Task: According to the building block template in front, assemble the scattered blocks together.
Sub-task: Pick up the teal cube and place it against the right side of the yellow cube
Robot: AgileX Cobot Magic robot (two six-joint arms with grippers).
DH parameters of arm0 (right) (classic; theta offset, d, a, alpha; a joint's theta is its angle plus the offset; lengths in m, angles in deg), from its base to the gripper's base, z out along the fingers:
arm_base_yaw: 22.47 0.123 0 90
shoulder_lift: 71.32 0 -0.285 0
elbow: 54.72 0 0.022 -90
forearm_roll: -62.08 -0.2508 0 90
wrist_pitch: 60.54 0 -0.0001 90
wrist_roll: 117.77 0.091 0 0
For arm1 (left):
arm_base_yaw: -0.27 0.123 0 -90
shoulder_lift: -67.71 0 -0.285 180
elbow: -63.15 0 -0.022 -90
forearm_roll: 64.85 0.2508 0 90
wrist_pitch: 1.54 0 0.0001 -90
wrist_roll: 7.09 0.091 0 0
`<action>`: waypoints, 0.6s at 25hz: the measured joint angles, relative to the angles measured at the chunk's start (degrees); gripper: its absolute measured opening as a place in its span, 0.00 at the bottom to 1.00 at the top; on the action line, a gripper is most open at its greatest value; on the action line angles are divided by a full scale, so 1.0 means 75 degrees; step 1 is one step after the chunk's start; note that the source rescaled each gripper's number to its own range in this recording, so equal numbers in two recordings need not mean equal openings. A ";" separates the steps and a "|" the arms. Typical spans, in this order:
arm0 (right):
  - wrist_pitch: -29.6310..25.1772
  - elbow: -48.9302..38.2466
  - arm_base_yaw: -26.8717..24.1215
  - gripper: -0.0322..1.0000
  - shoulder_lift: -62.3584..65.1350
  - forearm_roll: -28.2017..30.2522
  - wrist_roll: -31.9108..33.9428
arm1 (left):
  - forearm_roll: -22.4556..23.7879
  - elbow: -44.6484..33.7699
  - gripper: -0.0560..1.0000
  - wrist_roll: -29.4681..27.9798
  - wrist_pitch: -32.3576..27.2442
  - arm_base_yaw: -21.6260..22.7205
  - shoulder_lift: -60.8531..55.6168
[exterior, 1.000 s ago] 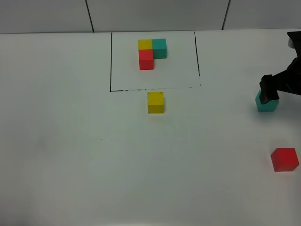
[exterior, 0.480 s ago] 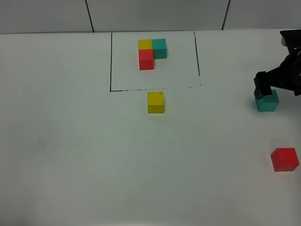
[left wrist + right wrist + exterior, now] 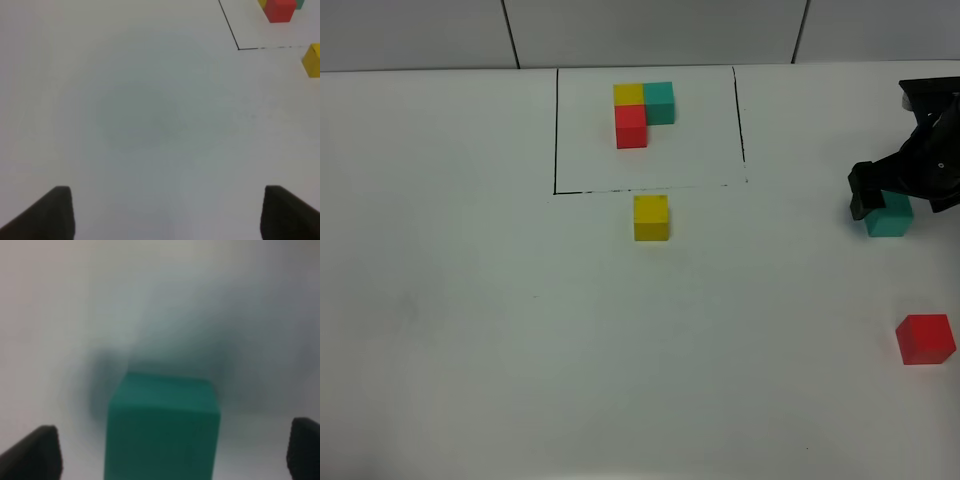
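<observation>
The right end effector (image 3: 887, 197) hangs over the teal-green cube (image 3: 891, 221) near the right edge of the tabletop (image 3: 470, 300). Its jaws are spread wide, the cube sits between them, and nothing is gripped. The right wrist view, though blurred, shows clear gaps between the cube's sides and both dark fingertips (image 3: 31, 454), which the high view cannot show because the arm covers the cube's top. Only the high view shows the red cube (image 3: 925, 338) lying apart, nearer the front edge, while the yellow cube (image 3: 651, 217) just outside the black rectangle (image 3: 556, 130) that frames the template (image 3: 643, 112) also shows in the left wrist view. The left end effector (image 3: 167, 212) appears only in its own wrist view, wide open over bare tabletop and holding nothing.
</observation>
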 joint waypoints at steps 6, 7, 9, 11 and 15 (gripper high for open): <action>0.0042 0.0000 0.0000 0.84 -0.0205 0.0000 0.0000 | 0.0000 0.0000 0.80 0.0000 0.0000 0.0000 0.0000; 0.0062 0.0000 0.0000 0.84 -0.0212 0.0000 0.0000 | 0.0000 0.0000 0.80 0.0000 0.0000 0.0000 0.0000; 0.0120 0.0000 0.0000 0.84 -0.0228 0.0000 0.0000 | 0.0000 0.0000 0.80 0.0000 0.0000 0.0000 0.0000; 0.0162 0.0000 0.0000 0.84 -0.0260 0.0000 0.0000 | 0.0000 0.0000 0.80 0.0000 0.0000 0.0000 0.0000; 0.0195 0.0000 0.0000 0.84 -0.0410 0.0000 0.0000 | 0.0000 0.0000 0.80 0.0000 0.0000 0.0000 0.0000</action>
